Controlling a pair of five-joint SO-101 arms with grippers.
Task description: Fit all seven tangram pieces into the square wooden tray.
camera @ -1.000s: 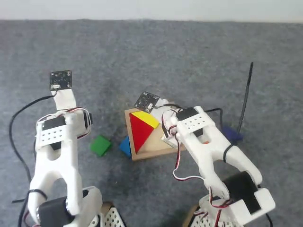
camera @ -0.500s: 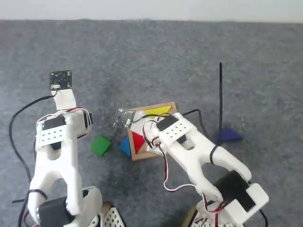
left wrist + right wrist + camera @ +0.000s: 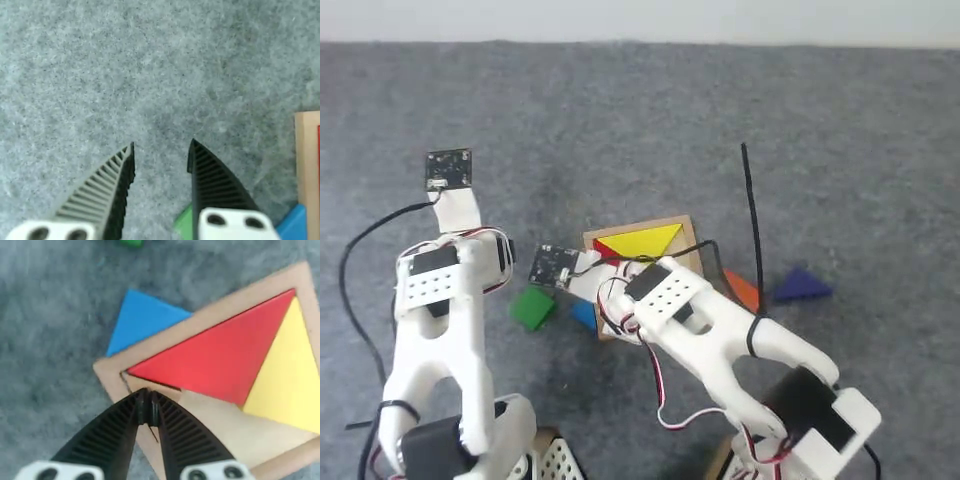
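While the right gripper hangs jaws-together over the tray corner, the blue triangle lies just outside the rim.
Its long edge follows the rim, just beyond those jaws; right arm looks nearer. Left gripper, jaws apart, over carpet by the green block.

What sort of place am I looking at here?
Probably a robotics test bench or hobby lab: two white robot arms sit on a grey felt-covered table, beside a wooden puzzle tray and coloured pieces.

High overview; close downward wrist views; shared tray
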